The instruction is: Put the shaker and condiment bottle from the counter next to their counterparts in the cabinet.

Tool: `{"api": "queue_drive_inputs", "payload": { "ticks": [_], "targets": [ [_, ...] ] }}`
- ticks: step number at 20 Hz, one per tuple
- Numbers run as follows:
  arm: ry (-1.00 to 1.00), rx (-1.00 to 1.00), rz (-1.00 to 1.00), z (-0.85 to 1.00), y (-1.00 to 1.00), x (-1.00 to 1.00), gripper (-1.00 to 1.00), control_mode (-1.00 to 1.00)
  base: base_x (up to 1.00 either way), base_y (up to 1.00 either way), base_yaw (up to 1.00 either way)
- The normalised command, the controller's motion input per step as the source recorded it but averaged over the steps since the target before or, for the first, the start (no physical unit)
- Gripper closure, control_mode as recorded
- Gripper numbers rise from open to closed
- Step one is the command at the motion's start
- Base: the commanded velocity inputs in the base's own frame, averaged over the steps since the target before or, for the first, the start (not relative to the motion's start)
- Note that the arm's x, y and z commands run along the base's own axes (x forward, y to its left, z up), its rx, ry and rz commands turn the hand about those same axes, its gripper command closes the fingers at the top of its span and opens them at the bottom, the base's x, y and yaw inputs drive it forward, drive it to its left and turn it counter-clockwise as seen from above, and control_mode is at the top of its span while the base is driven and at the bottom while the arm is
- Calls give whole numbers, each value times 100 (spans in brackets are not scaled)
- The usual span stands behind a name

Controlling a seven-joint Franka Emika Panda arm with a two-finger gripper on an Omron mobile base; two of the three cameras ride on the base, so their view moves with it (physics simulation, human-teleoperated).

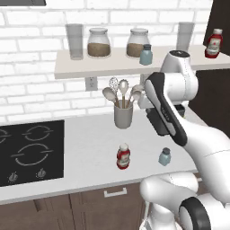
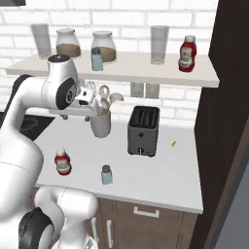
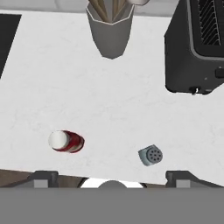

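Note:
The small blue-grey shaker [image 1: 165, 157] [image 2: 106, 174] [image 3: 150, 155] stands near the counter's front edge. The red condiment bottle [image 1: 123, 156] [image 2: 62, 162] [image 3: 66, 141] is upright to its left. On the beige cabinet shelf [image 1: 103, 67] [image 2: 131, 68] stand their counterparts, a matching shaker [image 1: 145, 55] [image 2: 97, 59] and a red bottle [image 1: 214, 43] [image 2: 187, 53]. My gripper [image 3: 112, 177] [image 2: 75, 116] hangs open and empty, high above the counter. It points down, and the shaker and bottle lie below, between its fingertips [image 3: 43, 177].
A grey utensil crock [image 1: 123, 116] [image 2: 100, 122] and a dark toaster [image 2: 144, 130] [image 3: 197, 48] sit toward the back of the counter. A black cooktop [image 1: 31, 150] lies at the left. Two brown-filled jars [image 1: 99, 43] and two glasses [image 2: 159, 44] share the shelf. A dark cabinet panel [image 2: 228, 97] rises at the right.

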Motion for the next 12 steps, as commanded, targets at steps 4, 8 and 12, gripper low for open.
{"api": "queue_drive_inputs", "payload": {
  "ticks": [4,8,12],
  "targets": [
    [-8,0,0,0,8,-35,-100,-100,0,0,0],
    [-12,0,0,0,2,-44,-100,-100,0,0,0],
    [-9,0,-2,0,0,-31,-100,-100,0,0,0]
  ]
}}
